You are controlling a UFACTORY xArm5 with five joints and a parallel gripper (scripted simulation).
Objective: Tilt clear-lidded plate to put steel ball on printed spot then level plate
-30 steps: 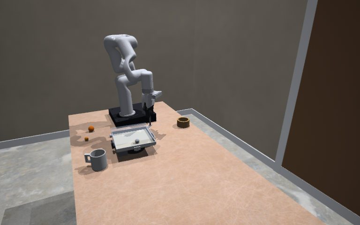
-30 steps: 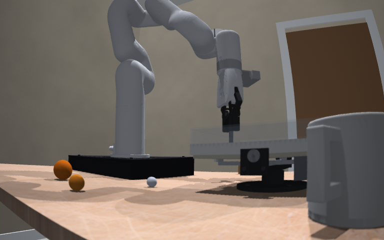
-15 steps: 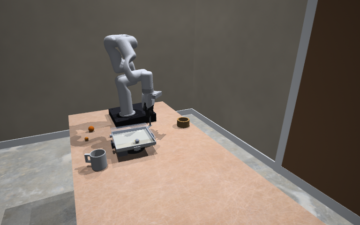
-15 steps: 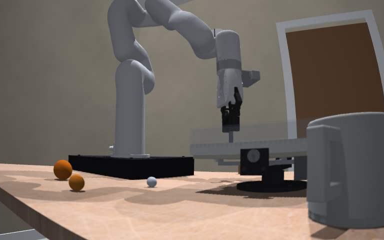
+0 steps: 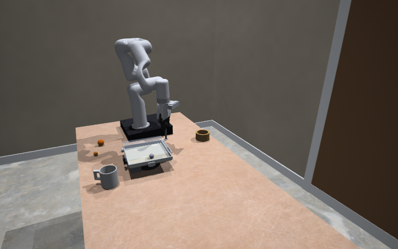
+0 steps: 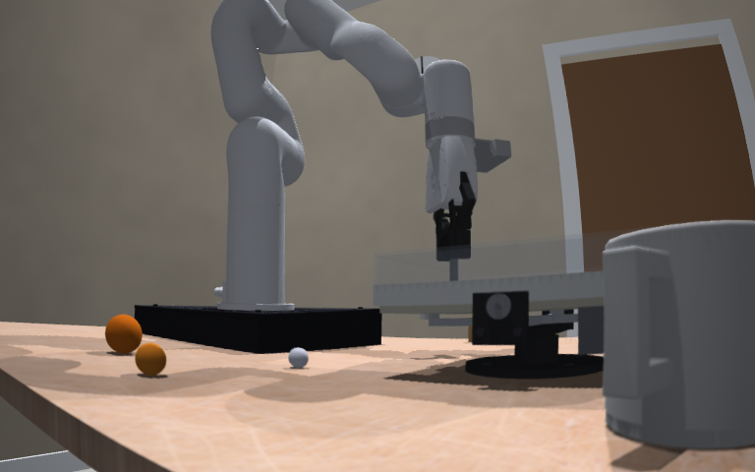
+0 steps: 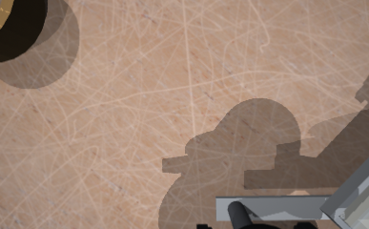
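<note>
The plate (image 5: 149,163) (image 6: 417,298) (image 7: 358,187) has pale walls and a clear lid and stands on a black pivot base (image 6: 534,365). It looks close to level in the exterior view; a slight tilt cannot be ruled out. The steel ball (image 5: 151,155) lies inside, near the wall facing the top camera. I cannot make out the printed spot. A flat grey bar (image 7: 281,208) reaches out from beside the plate's corner, with an upright dark post (image 5: 166,134) (image 6: 453,269) (image 7: 238,214) on it. My gripper (image 5: 165,127) (image 6: 453,252) is shut on the post's upper part.
A grey mug (image 5: 109,177) (image 6: 721,327) stands left of the plate, near the exterior camera. Two orange balls (image 5: 100,142) (image 6: 123,333) and a small white ball (image 6: 298,357) lie on the table (image 5: 195,200). A brown ring-shaped dish (image 5: 202,136) (image 7: 30,24) stands near the far right edge.
</note>
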